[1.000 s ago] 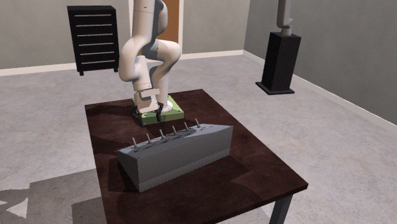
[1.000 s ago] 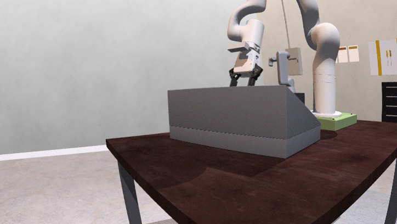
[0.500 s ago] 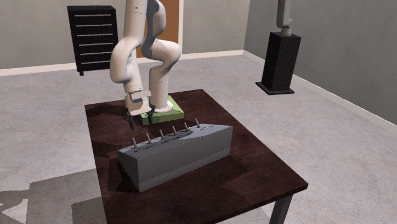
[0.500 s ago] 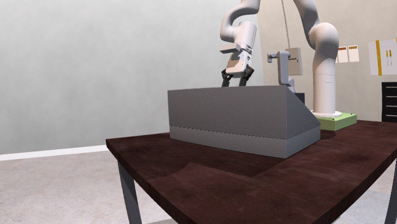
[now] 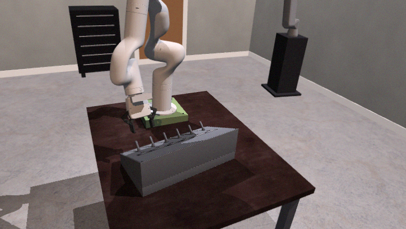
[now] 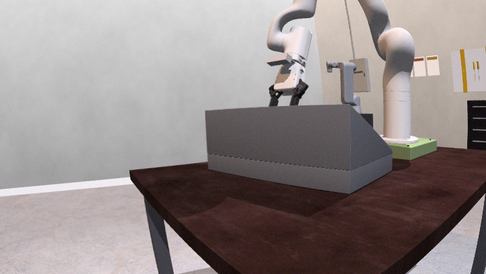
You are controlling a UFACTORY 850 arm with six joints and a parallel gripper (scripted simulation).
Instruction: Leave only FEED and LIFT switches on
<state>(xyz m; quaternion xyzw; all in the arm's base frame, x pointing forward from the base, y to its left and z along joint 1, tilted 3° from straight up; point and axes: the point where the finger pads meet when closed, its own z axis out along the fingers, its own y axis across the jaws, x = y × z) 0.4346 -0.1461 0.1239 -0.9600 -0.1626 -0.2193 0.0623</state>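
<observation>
A grey wedge-shaped console point(image 5: 181, 161) point(image 6: 282, 135) stands on the dark wooden table point(image 5: 227, 196) point(image 6: 305, 231). Its sloped face carries a row of several small grey toggle switches point(image 5: 170, 135); the labels are too small to read. In the exterior view only the console's back shows and the switches are hidden. My gripper point(image 5: 141, 122) point(image 6: 284, 100) is open and empty. It hangs behind the console's left end, above and beyond the leftmost switch point(image 5: 137, 145), not touching it.
The arm's green base block point(image 5: 173, 118) point(image 6: 413, 148) sits at the table's far edge behind the console. A black drawer cabinet point(image 5: 95, 38) and a black pedestal point(image 5: 286, 64) stand on the floor, away from the table.
</observation>
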